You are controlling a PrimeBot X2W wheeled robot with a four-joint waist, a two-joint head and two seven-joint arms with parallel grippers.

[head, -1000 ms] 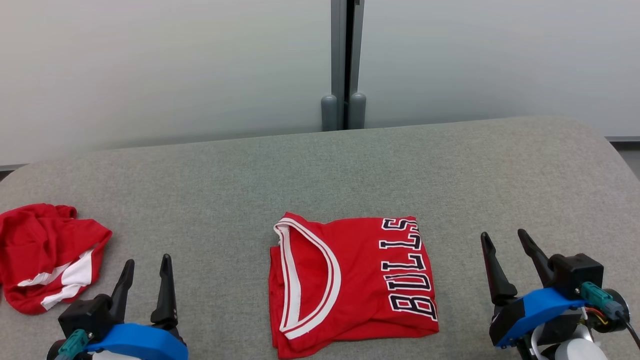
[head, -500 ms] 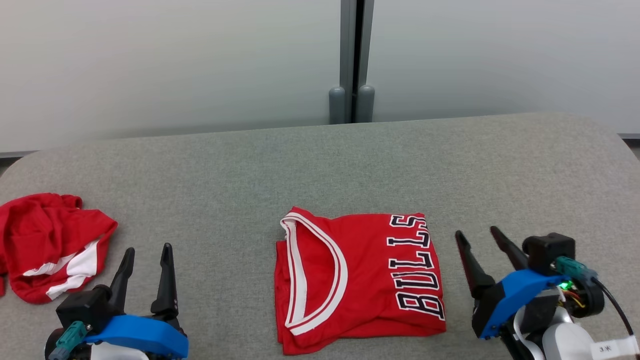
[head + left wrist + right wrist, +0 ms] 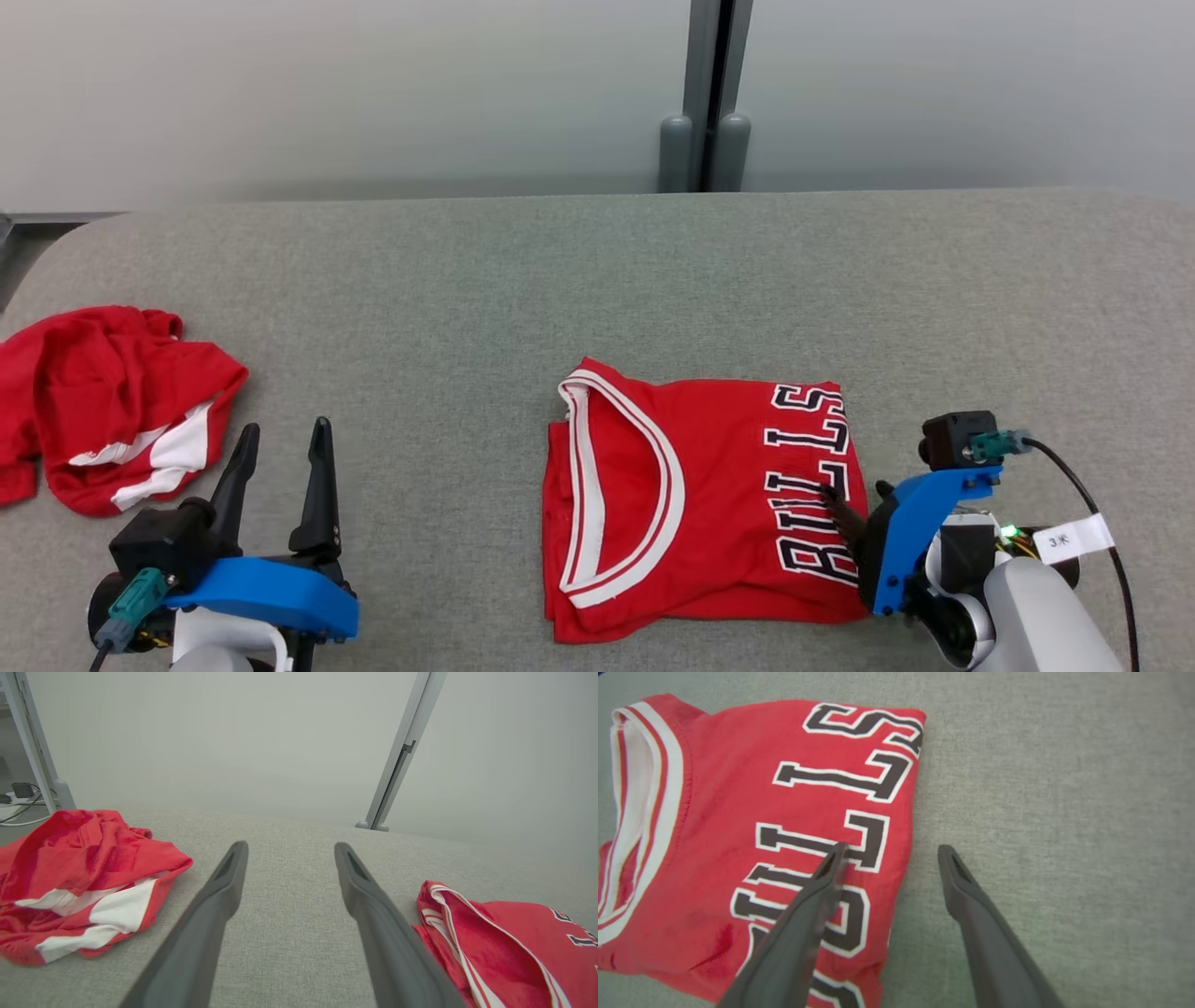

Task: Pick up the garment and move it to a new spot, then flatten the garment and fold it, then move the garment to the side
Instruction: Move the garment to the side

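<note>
left end effector [image 3: 286, 427]: jaws wide, level | right end effector [image 3: 856, 493]: jaws wide, tilted downward

A grey fabric-covered surface [image 3: 448, 280] with rounded far corners carries two things, well apart: a folded red jersey [image 3: 709, 485] lying flat at the near middle, lettering on its right side, and a crumpled red-and-white garment [image 3: 112, 401] at the left edge.

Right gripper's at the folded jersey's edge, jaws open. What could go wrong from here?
1. The right gripper straddles the right edge of the jersey, one finger over the lettering, one over the table; closing may catch only the top layers and undo the fold.
2. If it goes left, the left gripper and the crumpled garment lie in the way.
</note>
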